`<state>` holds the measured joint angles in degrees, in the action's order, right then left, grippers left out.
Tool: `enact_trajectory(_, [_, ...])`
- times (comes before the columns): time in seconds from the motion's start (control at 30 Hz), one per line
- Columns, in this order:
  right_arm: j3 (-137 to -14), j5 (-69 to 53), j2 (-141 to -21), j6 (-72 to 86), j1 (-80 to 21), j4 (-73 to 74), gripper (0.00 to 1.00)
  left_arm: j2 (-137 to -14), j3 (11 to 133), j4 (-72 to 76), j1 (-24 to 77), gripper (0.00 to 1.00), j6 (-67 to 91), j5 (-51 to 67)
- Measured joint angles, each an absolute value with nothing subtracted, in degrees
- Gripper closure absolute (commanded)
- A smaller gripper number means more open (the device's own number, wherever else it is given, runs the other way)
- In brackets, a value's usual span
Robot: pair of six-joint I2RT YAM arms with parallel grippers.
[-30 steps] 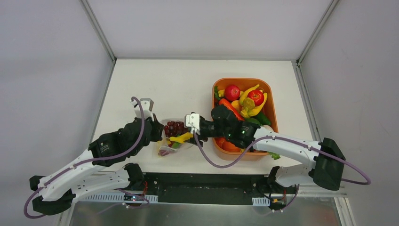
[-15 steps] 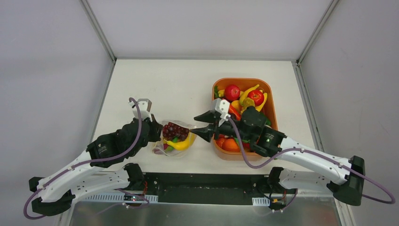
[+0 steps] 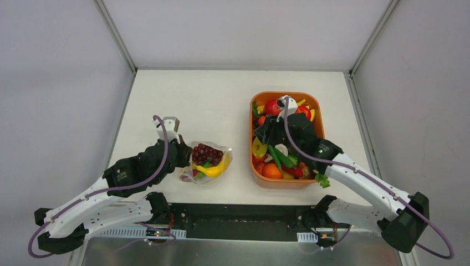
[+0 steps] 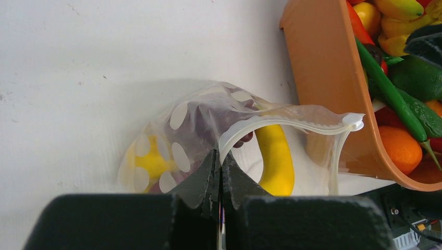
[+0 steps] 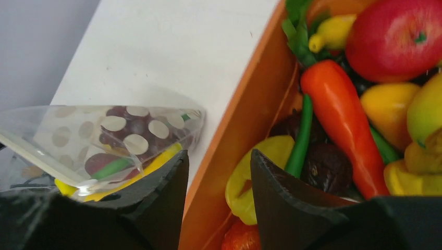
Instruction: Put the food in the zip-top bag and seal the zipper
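The dotted zip-top bag (image 3: 209,160) lies on the white table left of the orange tray (image 3: 252,166). It holds purple grapes (image 3: 206,151) and a yellow banana (image 3: 213,169). My left gripper (image 3: 184,155) is shut on the bag's near rim (image 4: 221,159) and holds the mouth open. The whitish zipper (image 4: 292,115) arches over the banana (image 4: 276,156). My right gripper (image 3: 259,132) is open and empty above the tray's left wall (image 5: 245,114); in the right wrist view the gripper (image 5: 219,153) straddles that wall. The bag (image 5: 114,133) lies to its left.
The tray is heaped with toy food: a red apple (image 5: 396,36), a long red pepper (image 5: 339,109), a yellow pepper slice (image 5: 260,161), a green chilli (image 3: 275,156) and an orange (image 3: 271,170). A small wrist camera sits on the arm behind the left gripper.
My right gripper let the banana go into the bag, drew back open, and swung right and back over the tray. The left gripper still holds the bag's rim.
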<state>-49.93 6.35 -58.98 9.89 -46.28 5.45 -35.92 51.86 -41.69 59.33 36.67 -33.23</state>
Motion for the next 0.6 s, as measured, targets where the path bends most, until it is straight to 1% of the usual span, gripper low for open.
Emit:
enact_trajectory(0.13, [-50.4, 4.4, -60.6, 14.8, -44.3, 11.6, 0.54, -35.9, 51.8, -41.6, 59.3, 1.0, 36.7, -33.2])
enact_trajectory(0.23, [-51.1, 2.8, -62.2, 18.0, -44.0, 15.4, 0.54, -35.9, 51.8, -41.6, 59.3, 0.99, 36.7, -33.2])
enact_trajectory(0.33, [-51.5, 1.9, -63.7, 20.7, -44.0, 17.5, 0.49, -35.9, 51.7, -41.4, 59.3, 0.99, 36.7, -33.3])
enact_trajectory(0.47, [-52.2, 1.5, -66.8, 22.7, -44.0, 19.6, 0.47, -35.8, 51.6, -41.4, 59.3, 1.0, 36.7, -33.3])
enact_trajectory(0.53, [-52.9, 2.2, -68.6, 23.4, -44.0, 20.7, 0.41, -35.6, 51.6, -41.4, 59.3, 1.0, 36.7, -33.3])
enact_trajectory(0.6, [-54.1, 4.3, -69.9, 23.8, -44.1, 21.1, 0.38, -35.2, 51.6, -41.4, 59.3, 1.0, 36.7, -33.3])
